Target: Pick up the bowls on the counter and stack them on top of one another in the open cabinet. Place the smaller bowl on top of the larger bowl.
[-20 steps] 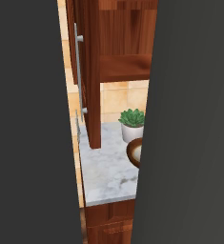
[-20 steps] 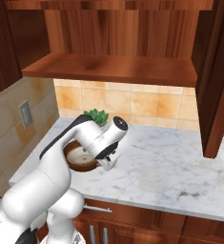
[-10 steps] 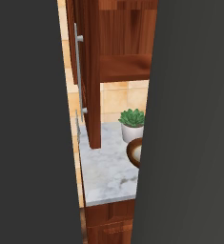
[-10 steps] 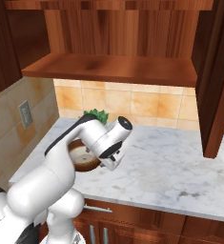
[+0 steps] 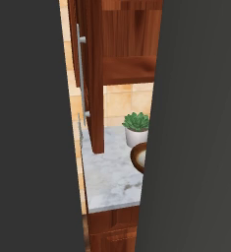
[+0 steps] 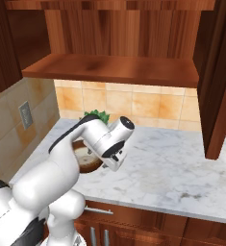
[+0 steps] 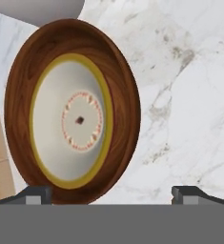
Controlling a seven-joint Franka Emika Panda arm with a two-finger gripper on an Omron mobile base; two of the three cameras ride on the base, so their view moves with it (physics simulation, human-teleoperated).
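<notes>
Step in hand: the approach to the first bowl (image 7: pixel 73 109) is judged to be under way; nothing has been lifted yet, and the stacking in the open cabinet (image 6: pixel 114 67) is not yet begun.

Jaws: the gripper (image 7: pixel 113 193) is seen with its jaws spread wide and empty; in the hand view one fingertip (image 7: pixel 35 193) lies at the bowl's near rim and the other stands over bare marble, well off to the side.

Bowl: a dark brown bowl with a smaller cream bowl ringed in yellow inside it is seen resting upright on the surface (image 6: pixel 182 168), near the tiled back wall. In the right base view it (image 6: pixel 85 161) is partly covered by the arm; in the left base view only an edge of it (image 5: pixel 139 158) is shown.

Second bowl: the cream one sits inside the brown one, which is the larger.

Neighbour: a white pot with a green succulent (image 5: pixel 135 129) stands just behind the bowl, close to it but seemingly apart.

Cabinet: the wooden shelf (image 6: pixel 109 69) is seen above the surface, with the door (image 6: pixel 218 77) swung open on the right.

Next move: the jaws are not centred on the bowl, so a sideways shift is judged necessary to bring one fingertip inside the rim and one outside; a descent and a closing on the wall would follow. Care is called for near the pot.
</notes>
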